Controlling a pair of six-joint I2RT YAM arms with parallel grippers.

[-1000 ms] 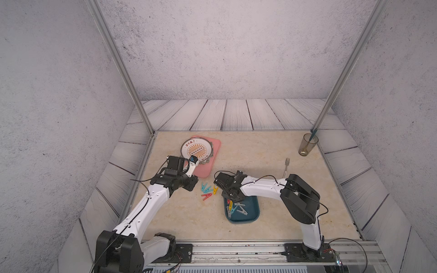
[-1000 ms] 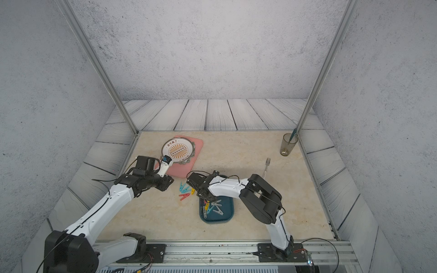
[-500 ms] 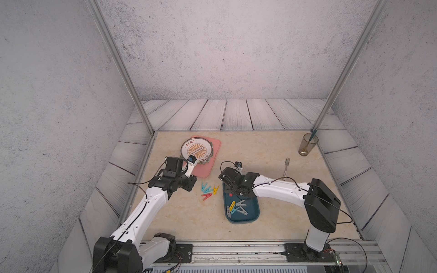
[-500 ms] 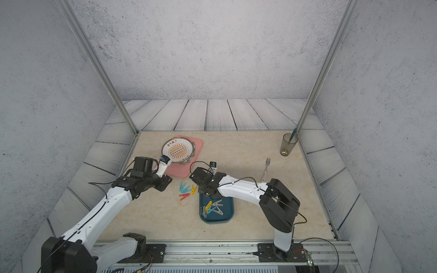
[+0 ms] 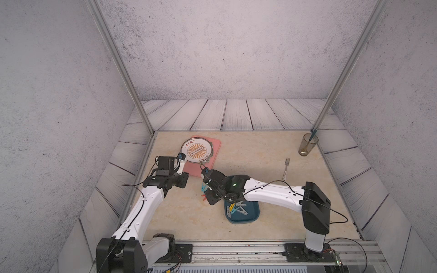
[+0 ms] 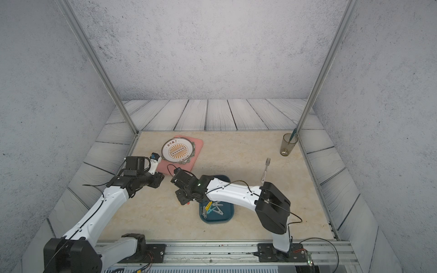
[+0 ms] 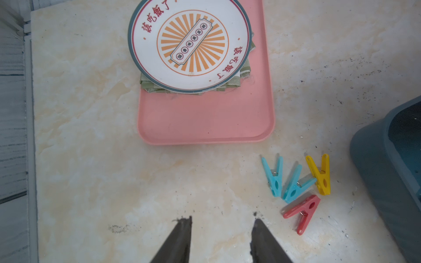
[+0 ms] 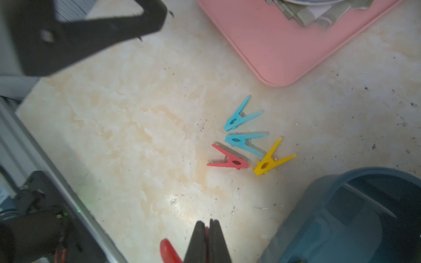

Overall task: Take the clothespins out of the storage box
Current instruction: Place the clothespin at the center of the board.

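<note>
The red clothespin point(image 8: 169, 251) pinched in the right gripper point(image 8: 207, 224) runs off the right wrist picture's edge, as does the storage box point(image 8: 341, 216). At the centre of a top view, the right arm point(image 5: 272, 192) covers the box's far end and most of the 4 clothespins point(image 5: 203, 189) on the desk point(image 5: 260, 153).

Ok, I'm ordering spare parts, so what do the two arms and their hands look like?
The left arm and right arm are alike: glossy white shell links between black joint housings, thin black cables looping outside. A green light glows near the right arm's wrist. The left hand and right hand are black, each with two flat fingers tapering to points.
</note>
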